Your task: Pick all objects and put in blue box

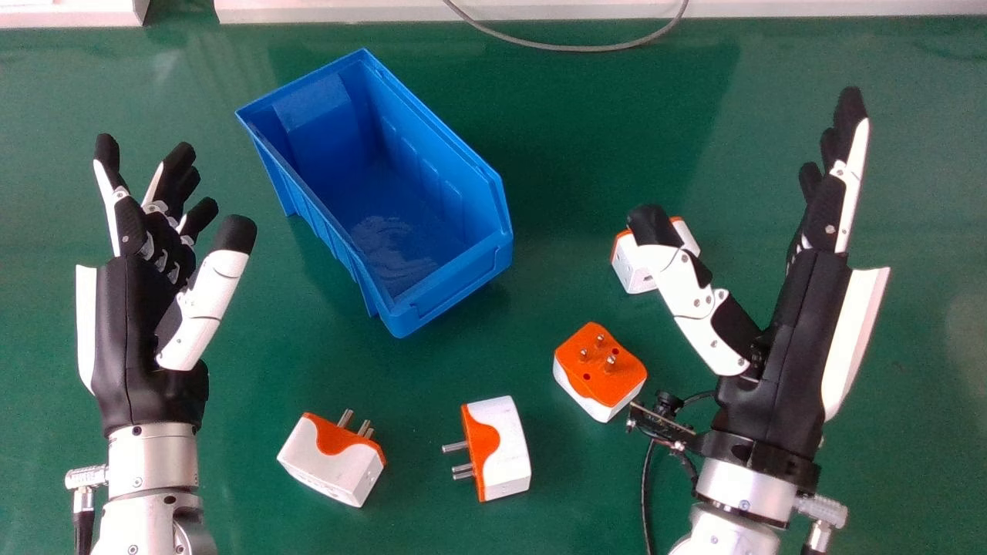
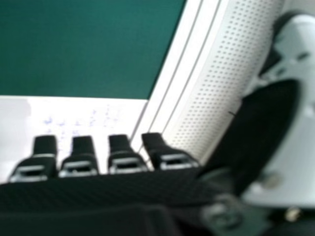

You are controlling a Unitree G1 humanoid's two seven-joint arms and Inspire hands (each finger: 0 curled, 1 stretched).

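The blue box (image 1: pixel 385 193) is set toward the table's (image 1: pixel 570 139) far edge, four adapters (image 1: pixel 506 451) around its near corner; left hand (image 1: pixel 127 339) and right hand (image 1: pixel 802 331) are held wide.

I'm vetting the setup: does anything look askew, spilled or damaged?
Nothing looks spilled or broken. The blue box sits askew to the table's far edge, and one adapter lies pins up. Another is partly hidden behind the right hand, so I can't check it fully.
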